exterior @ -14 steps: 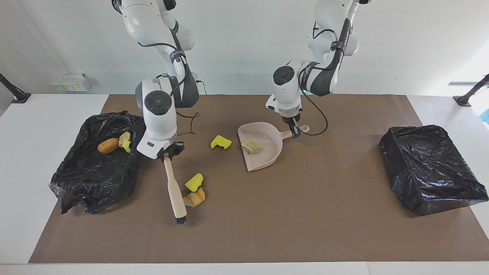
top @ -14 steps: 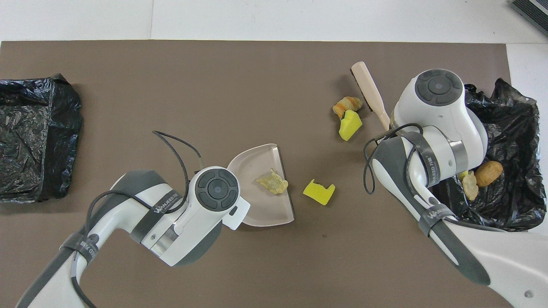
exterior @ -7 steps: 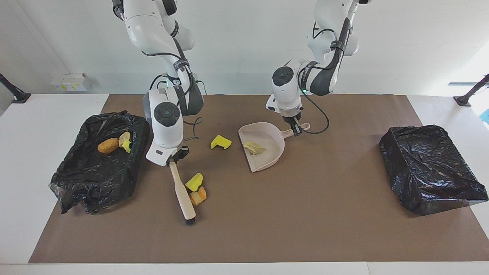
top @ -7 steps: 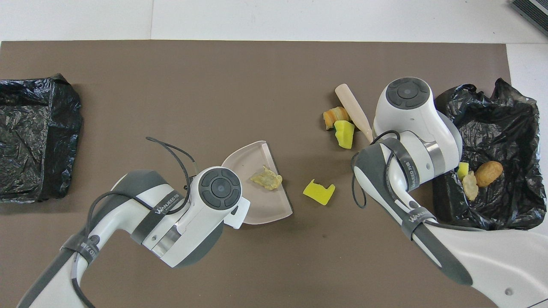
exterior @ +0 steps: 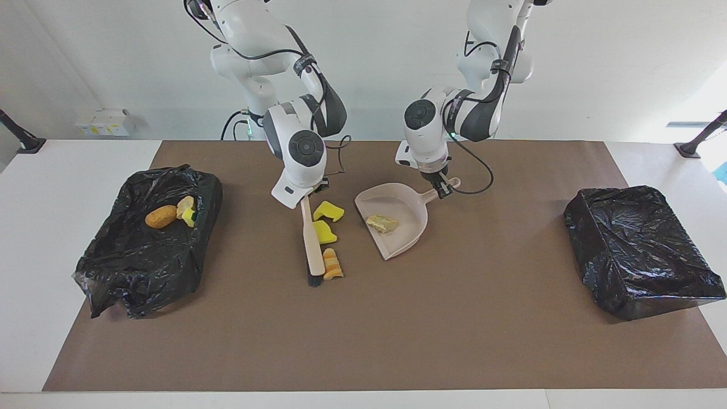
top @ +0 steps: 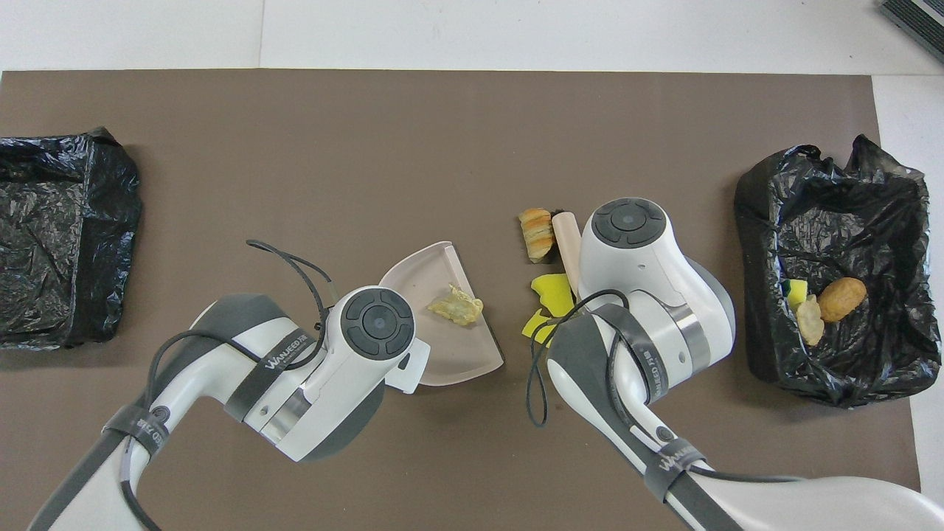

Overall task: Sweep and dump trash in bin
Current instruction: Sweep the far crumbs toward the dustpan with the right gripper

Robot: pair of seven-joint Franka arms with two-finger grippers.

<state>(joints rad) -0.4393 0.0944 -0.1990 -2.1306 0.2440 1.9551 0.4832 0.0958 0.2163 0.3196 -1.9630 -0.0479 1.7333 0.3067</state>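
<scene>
The brush (exterior: 311,241) is being held by the right gripper (exterior: 305,197), fingers clamped on its handle, long axis running away from the robots. Three trash scraps (exterior: 325,234) are lying just beside it, btwn brush and dustpan (exterior: 395,224). The dustpan handle is being gripped by the left gripper (exterior: 442,192), fingers closed; one beige lump (exterior: 381,223) is inside. In the overhead view both grippers' fingers are being hidden by the wrists.
</scene>
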